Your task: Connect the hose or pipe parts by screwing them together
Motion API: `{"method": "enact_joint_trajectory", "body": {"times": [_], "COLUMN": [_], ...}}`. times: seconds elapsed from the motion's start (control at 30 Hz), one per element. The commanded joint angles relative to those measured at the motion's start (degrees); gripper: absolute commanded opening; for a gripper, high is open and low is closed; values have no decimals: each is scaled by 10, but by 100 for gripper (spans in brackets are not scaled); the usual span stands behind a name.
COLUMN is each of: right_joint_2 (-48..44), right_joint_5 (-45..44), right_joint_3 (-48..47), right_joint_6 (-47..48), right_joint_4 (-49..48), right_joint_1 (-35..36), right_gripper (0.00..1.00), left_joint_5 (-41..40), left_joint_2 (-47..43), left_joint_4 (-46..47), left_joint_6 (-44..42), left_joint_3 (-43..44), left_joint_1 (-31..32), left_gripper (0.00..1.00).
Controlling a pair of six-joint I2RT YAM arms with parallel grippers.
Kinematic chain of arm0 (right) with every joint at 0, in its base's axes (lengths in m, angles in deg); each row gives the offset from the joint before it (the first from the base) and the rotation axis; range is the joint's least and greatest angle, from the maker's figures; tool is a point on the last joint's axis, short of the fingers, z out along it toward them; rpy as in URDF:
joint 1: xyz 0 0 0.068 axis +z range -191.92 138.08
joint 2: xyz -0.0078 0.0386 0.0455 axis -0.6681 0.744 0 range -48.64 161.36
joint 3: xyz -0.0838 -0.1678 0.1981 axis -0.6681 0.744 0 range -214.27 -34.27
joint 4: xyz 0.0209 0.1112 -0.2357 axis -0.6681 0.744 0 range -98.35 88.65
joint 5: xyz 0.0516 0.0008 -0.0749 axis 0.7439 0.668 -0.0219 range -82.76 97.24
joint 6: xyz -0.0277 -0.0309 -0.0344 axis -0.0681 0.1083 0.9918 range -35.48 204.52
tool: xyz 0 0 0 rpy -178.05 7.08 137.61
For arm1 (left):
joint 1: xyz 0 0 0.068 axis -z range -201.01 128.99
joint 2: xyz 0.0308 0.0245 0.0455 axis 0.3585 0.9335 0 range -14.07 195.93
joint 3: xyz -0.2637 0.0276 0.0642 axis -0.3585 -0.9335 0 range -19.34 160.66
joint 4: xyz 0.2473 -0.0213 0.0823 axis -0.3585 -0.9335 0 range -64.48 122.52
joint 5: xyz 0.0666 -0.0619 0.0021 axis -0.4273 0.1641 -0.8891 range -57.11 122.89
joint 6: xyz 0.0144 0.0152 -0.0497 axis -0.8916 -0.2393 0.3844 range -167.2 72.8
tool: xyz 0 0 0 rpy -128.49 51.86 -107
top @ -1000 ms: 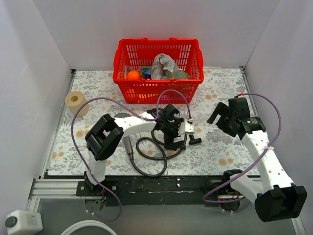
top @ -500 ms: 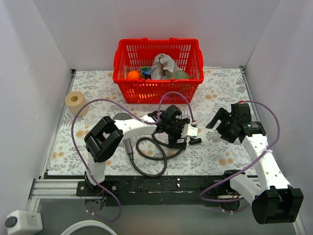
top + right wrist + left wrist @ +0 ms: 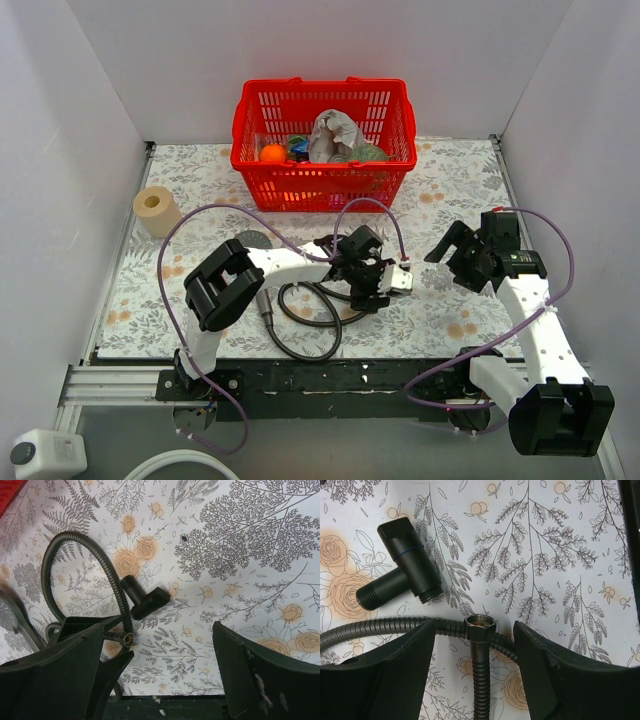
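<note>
The dark coiled hose [image 3: 310,335] lies on the floral table, with the grey hand shower's handle [image 3: 265,303] just left of it. My left gripper [image 3: 378,290] hangs over the hose's end nut [image 3: 480,628]. Its jaws stand on either side of the nut with a gap each side, so it is open and touching nothing. A black T-shaped fitting [image 3: 402,567] lies just beyond the nut. My right gripper [image 3: 445,252] hovers wide open and empty to the right. In the right wrist view I see the nut [image 3: 127,639], the fitting [image 3: 145,600] and the right gripper [image 3: 157,630].
A red basket [image 3: 320,185] with several items stands at the back centre. A roll of tape [image 3: 155,205] sits at the far left. White walls close in three sides. Purple cables loop over both arms.
My left gripper has shifted right and towards the near edge, and its jaws have narrowed around the hose's end nut. The right arm has moved slightly.
</note>
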Motion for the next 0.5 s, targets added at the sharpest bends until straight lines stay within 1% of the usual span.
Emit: {"method": "enact_joint_trajectory", "body": {"times": [0.0,0.1,0.13,0.17,0.27,0.37,0.4,0.47], "right_joint_2": [1,2,2,2,2,0,0,-1], "right_joint_5": [17,24,27,27,32,34,34,34], "right_joint_3": [7,9,9,9,9,11,11,9], "right_joint_6": [20,22,22,23,25,26,27,30], "right_joint_4": [-19,-22,-24,-23,-24,-23,-24,-23], "right_joint_1": [-11,-11,-26,-27,-29,-31,-32,-33], "right_gripper": [95,94,94,93,93,92,92,91], "left_joint_5": [9,8,7,6,1,1,2,1], "left_joint_2": [-4,4,6,9,12,19,22,24], "left_joint_4": [-9,-9,-9,-9,-5,-2,-2,-2], "left_joint_6": [10,9,9,23,25,27,29,30], "left_joint_3": [15,20,23,23,22,23,24,26], "left_joint_1": [2,2,2,2,2,2,2,2], "left_gripper": [62,57,56,53,52,48,45,40]}}
